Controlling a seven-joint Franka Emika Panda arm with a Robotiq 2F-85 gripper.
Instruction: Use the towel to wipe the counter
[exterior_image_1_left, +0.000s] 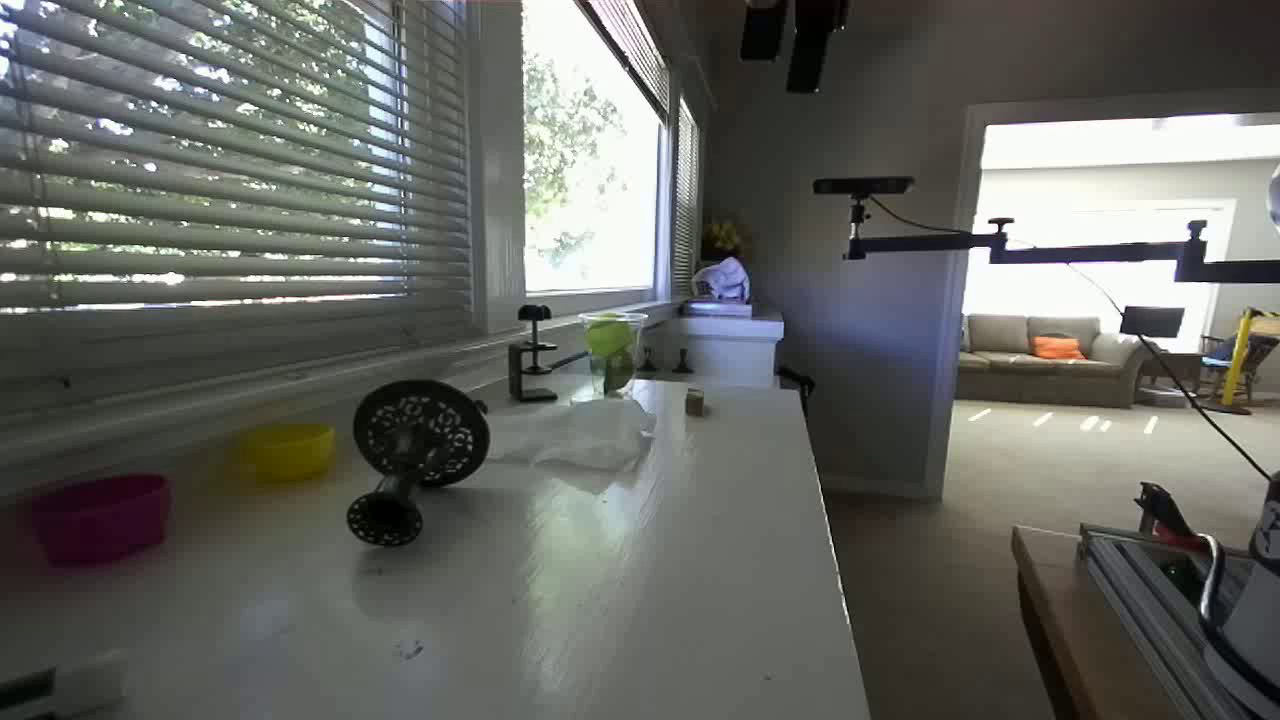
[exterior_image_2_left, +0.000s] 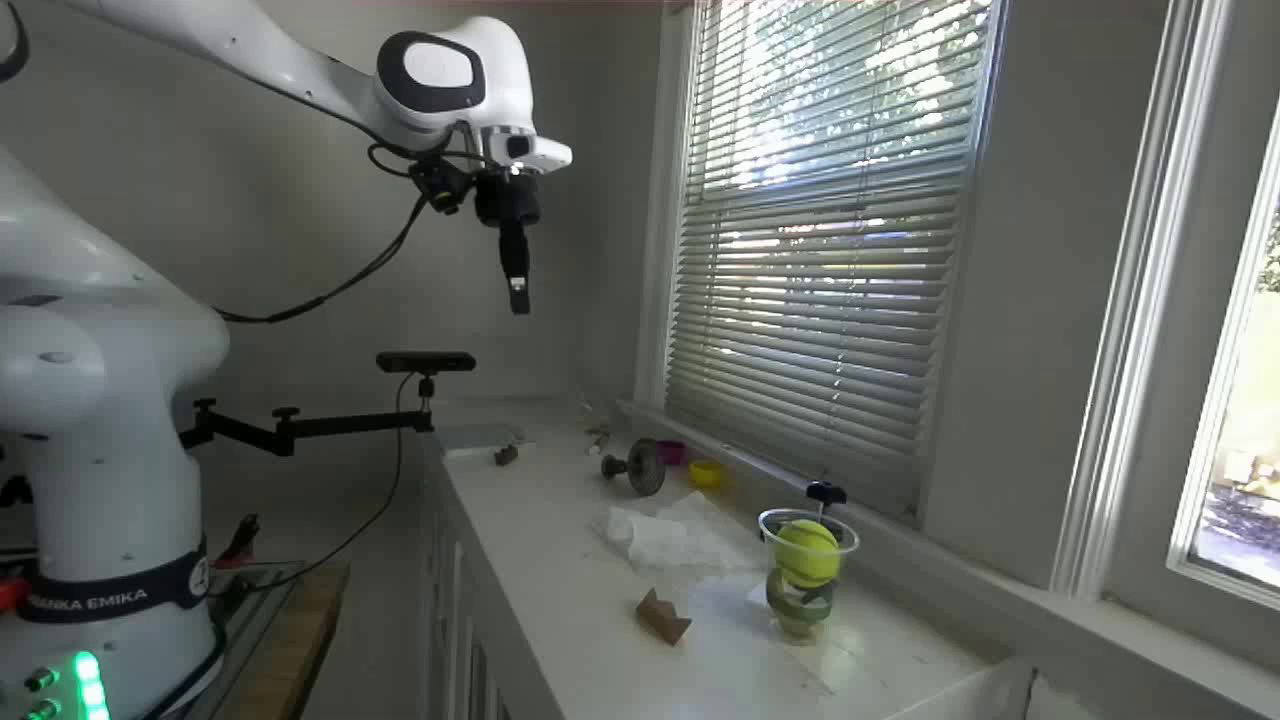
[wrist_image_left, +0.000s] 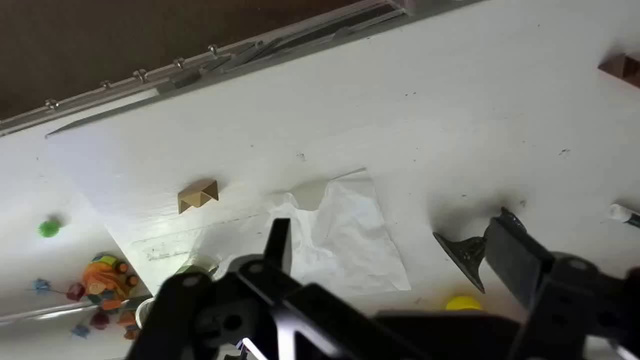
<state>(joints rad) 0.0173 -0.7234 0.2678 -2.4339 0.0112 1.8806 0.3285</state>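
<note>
The towel is a thin, crumpled white sheet (exterior_image_1_left: 590, 440) lying on the white counter (exterior_image_1_left: 690, 580), and it shows in both exterior views (exterior_image_2_left: 665, 540). In the wrist view the towel (wrist_image_left: 350, 235) lies below and between my spread fingers, with one side partly behind the left finger. My gripper (wrist_image_left: 400, 247) is open with nothing between its fingers. In an exterior view the gripper (exterior_image_2_left: 518, 300) hangs pointing down, high above the counter (exterior_image_2_left: 540, 560). Its dark fingers (exterior_image_1_left: 793, 60) also show at the top edge in an exterior view.
A dark metal stand (exterior_image_2_left: 645, 468) lies beside the towel, near a yellow bowl (exterior_image_2_left: 706, 473) and a magenta bowl (exterior_image_1_left: 100, 520). A clear cup with a yellow-green ball (exterior_image_2_left: 808, 555), a clamp (exterior_image_1_left: 530, 360) and a brown block (exterior_image_2_left: 662, 616) are on the towel's other side.
</note>
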